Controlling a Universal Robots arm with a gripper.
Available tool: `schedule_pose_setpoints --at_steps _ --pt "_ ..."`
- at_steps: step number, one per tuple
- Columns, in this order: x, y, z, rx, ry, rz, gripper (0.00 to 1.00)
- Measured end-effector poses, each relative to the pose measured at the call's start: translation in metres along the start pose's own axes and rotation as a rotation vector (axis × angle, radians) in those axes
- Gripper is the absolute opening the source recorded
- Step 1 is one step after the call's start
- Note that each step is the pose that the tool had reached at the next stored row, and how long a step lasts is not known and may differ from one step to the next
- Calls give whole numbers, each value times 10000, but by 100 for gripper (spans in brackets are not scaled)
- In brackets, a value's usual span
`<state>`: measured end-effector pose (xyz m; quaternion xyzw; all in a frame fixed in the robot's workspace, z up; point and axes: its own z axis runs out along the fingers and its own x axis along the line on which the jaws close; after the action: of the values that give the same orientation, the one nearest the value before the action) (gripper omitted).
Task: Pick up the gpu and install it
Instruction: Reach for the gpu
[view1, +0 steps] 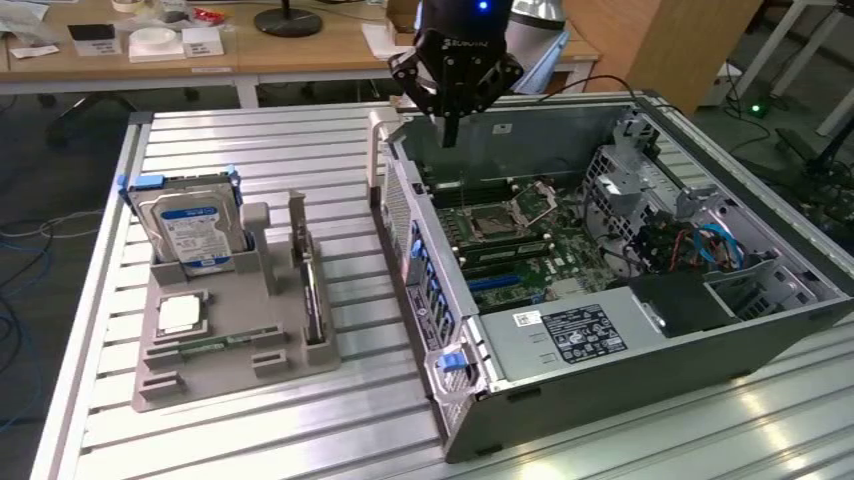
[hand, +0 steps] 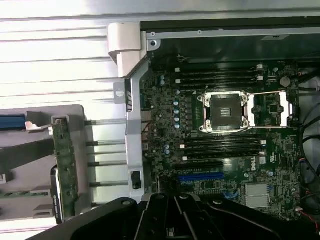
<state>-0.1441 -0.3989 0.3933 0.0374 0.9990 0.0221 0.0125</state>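
Observation:
The gpu (view1: 310, 292) stands on edge in a slot of the grey holder (view1: 227, 372), at the exterior view's left of the open computer case (view1: 601, 335). In the wrist view the gpu (hand: 65, 167) shows edge-on as a greenish-brown board. My gripper (view1: 451, 132) hangs above the open case, over the motherboard (view1: 514, 240), well apart from the gpu. Its fingers are shut together with nothing between them. In the wrist view the gripper (hand: 175, 220) is a dark shape over the board near the blue slot (hand: 200, 177).
The holder also carries a silver blue-labelled hard drive (view1: 191, 228), a processor chip (view1: 180, 313) and a narrow memory stick (view1: 220, 343). The case holds an open processor socket (hand: 225, 112), cables and a drive cage (view1: 694, 250). All stand on a slatted metal table (view1: 267, 150).

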Motion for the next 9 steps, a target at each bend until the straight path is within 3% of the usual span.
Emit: schedule_pose_setpoints --at_steps 9 --pt "298 -22 -8 0 0 -1 11"
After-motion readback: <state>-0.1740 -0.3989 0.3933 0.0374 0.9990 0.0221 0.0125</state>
